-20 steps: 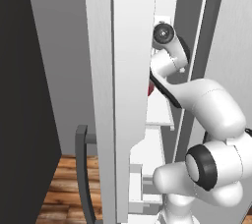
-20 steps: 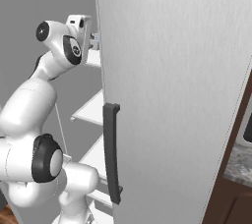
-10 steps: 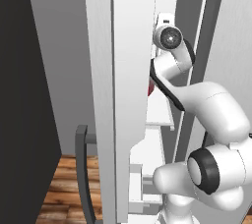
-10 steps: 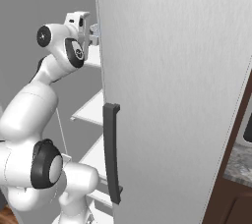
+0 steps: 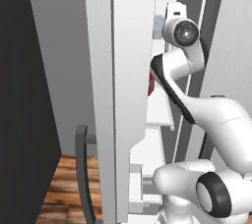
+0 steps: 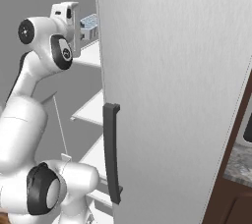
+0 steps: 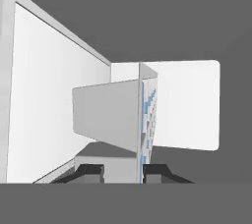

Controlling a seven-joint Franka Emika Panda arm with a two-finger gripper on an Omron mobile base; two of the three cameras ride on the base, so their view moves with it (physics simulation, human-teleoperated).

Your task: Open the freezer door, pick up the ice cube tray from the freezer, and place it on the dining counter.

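White ice cube tray (image 7: pixel 128 120), pale blue cubes; grey freezer door (image 5: pixel 129 95).

My arm (image 5: pixel 216 115) is glossy white all over, built of rounded, swollen links. Each joint carries a dark, near-black disc or band: a round cap with a grey centre near the wrist, a black curved seam along the forearm, a large dark ring at the base joint. The hand (image 7: pixel 122 173) ends in two small dark finger tips on a boxy white housing.
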